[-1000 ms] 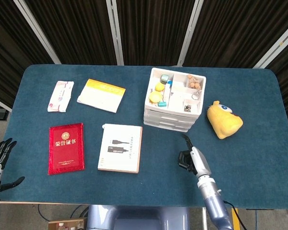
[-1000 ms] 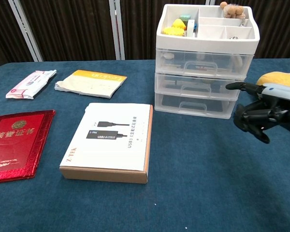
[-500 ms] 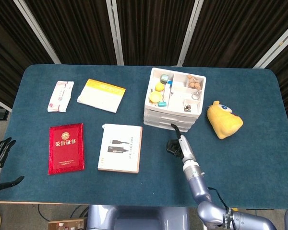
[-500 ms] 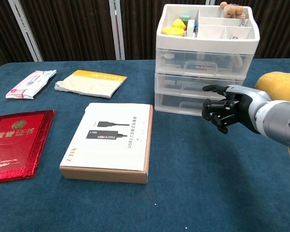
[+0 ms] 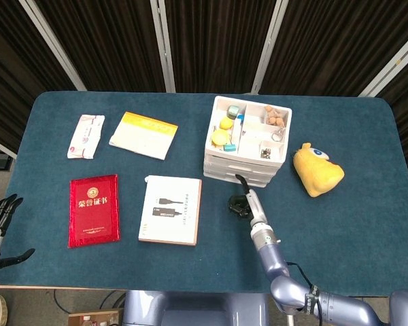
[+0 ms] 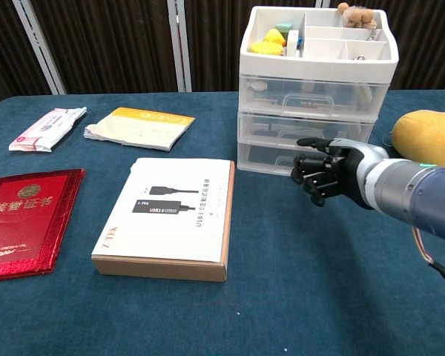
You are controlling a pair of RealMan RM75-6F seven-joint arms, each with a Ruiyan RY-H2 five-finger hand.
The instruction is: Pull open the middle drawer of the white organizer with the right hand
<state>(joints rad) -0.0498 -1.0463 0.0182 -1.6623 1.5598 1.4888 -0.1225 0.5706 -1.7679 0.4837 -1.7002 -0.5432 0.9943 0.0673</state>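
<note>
The white organizer (image 5: pixel 219 157) (image 6: pixel 245 55) stands at the back centre-right of the table, its top tray full of small items. Its three clear drawers are all pushed in; the middle drawer (image 6: pixel 274 130) sits between the other two. My right hand (image 5: pixel 241 202) (image 6: pixel 325 167) hovers just in front of the drawer fronts, holding nothing. One finger reaches towards the middle drawer's handle and the others are bent; I cannot tell whether it touches. My left hand (image 5: pixel 0 219) hangs off the table's near left edge, fingers spread and empty.
A yellow plush toy (image 5: pixel 317 170) (image 6: pixel 429 136) lies right of the organizer, close to my right forearm. A white box (image 5: pixel 170 209) (image 6: pixel 170 215) lies left of the hand. Further left are a red booklet (image 5: pixel 93 209), a yellow book (image 5: pixel 144 134) and a tissue pack (image 5: pixel 86 136).
My right hand has moved from the near right towards the organizer and leftward, ending close in front of the drawers. The drawers and my left hand have not moved.
</note>
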